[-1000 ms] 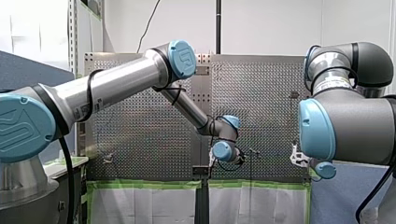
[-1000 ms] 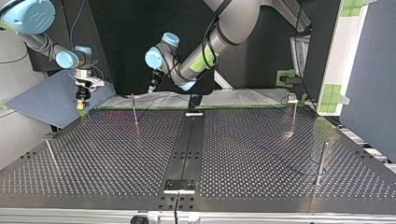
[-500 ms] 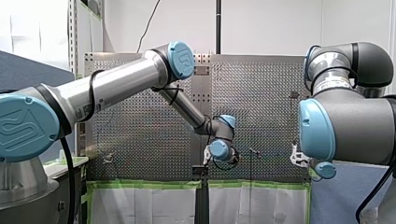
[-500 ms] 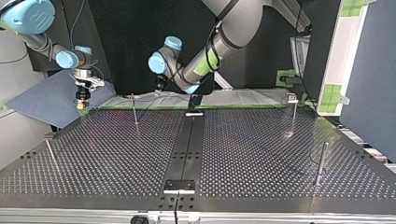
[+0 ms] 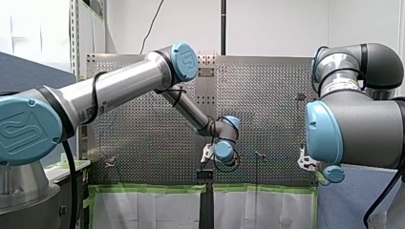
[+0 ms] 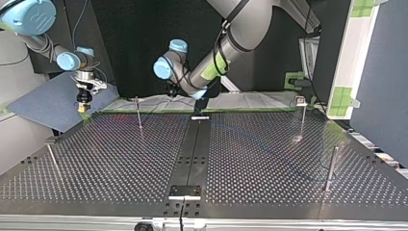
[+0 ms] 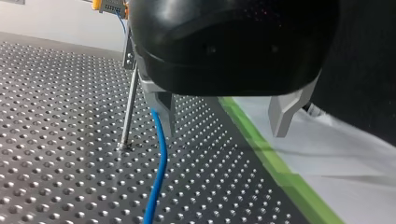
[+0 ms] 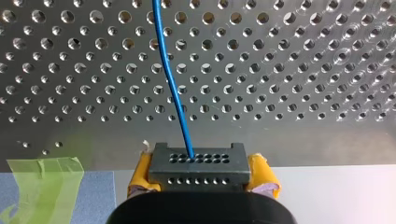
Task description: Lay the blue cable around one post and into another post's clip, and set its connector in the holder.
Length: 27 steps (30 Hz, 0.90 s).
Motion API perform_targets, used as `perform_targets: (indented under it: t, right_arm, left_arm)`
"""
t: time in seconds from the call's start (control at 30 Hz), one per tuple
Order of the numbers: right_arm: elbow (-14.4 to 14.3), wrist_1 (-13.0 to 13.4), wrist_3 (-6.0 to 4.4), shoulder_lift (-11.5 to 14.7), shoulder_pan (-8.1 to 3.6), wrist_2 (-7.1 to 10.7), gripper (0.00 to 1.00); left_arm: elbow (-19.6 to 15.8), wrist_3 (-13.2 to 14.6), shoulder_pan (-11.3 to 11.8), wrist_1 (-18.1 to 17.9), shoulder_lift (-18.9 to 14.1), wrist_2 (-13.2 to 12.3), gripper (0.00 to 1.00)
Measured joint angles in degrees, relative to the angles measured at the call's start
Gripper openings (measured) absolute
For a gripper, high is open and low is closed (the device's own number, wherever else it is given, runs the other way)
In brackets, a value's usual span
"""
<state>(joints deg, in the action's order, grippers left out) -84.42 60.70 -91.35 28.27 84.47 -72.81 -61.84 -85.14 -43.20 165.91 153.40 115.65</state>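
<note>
left jaws spread, blue cable (image 7: pixel 159 158) close by | right jaws pinching connector (image 8: pixel 197 166)

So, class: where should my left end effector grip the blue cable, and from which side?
Probably the slim, nearly straight run of blue cable beside the post. Come from above, with the open left end effector straddling it across its line. The connector end is clamped in the right end effector, so leave that end alone.

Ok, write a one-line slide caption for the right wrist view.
Right hand clamps the black connector between yellow pads, its blue cable running ahead over the perforated table.
</note>
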Motion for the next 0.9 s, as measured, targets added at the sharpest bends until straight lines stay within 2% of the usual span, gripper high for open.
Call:
perform_targets:
  t: [0.1,0.33,0.63,0.9]
  right_arm:
    - [0.0,0.0,0.01,0.0,-0.03,-0.04,0.26]
    - [0.0,-0.1,0.06,0.0,-0.38,-0.95,0.26]
    - [0.0,-0.5,0.57,0.0,-0.49,-1.64,0.26]
    - [0.0,-0.6,0.63,0.0,-0.49,-1.56,0.26]
  left_arm:
    - [0.1,1.5,-0.7,-1.3,0.0,0.6,1.0]
    - [0.1,2.0,-3.0,-4.6,0.0,-1.9,1.0]
    - [0.1,-1.8,-5.2,-7.2,0.0,-6.2,1.0]
    - [0.1,-5.4,-6.2,-8.9,0.0,-10.1,1.0]
